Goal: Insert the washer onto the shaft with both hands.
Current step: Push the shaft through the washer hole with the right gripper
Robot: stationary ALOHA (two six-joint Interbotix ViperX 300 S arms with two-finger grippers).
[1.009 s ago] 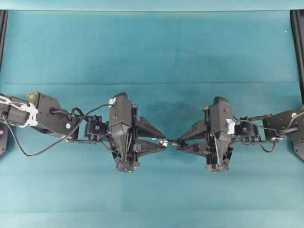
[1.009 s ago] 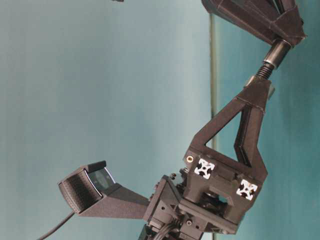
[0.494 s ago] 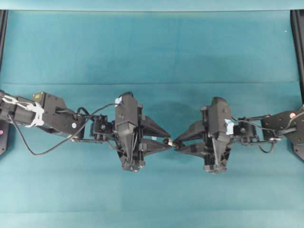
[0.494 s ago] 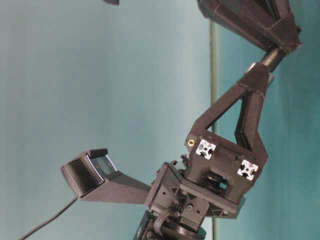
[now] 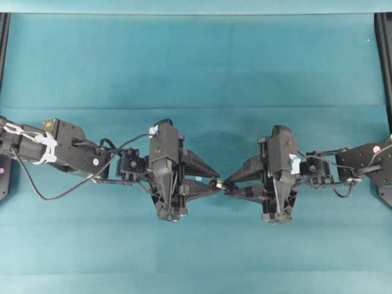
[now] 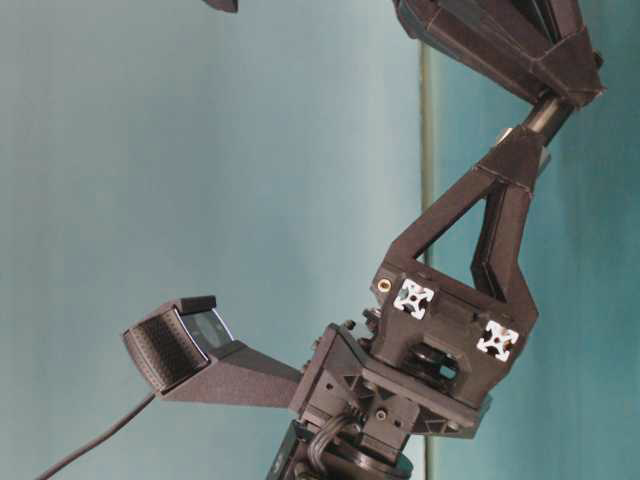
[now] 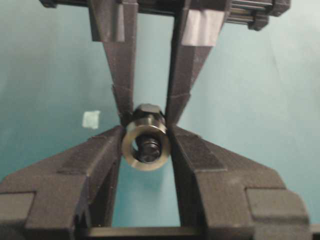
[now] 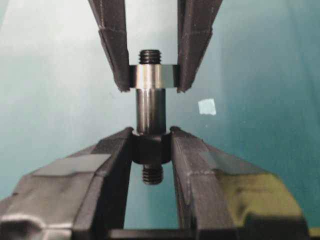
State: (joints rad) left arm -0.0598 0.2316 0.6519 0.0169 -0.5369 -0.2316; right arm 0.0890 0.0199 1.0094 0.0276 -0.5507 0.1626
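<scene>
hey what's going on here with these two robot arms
The two arms meet tip to tip above the teal table. The right end effector holds the shaft by its thick collar. The left end effector holds the washer, which is already over the shaft's threaded end, with the thread poking through.

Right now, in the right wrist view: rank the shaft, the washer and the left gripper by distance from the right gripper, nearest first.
1. The shaft: clamped between the jaws of the right gripper, centre of view.
2. The washer and the left gripper: too close to call. The washer sits up the shaft near its threaded tip, pinched between the left gripper's jaws at the top.
</scene>
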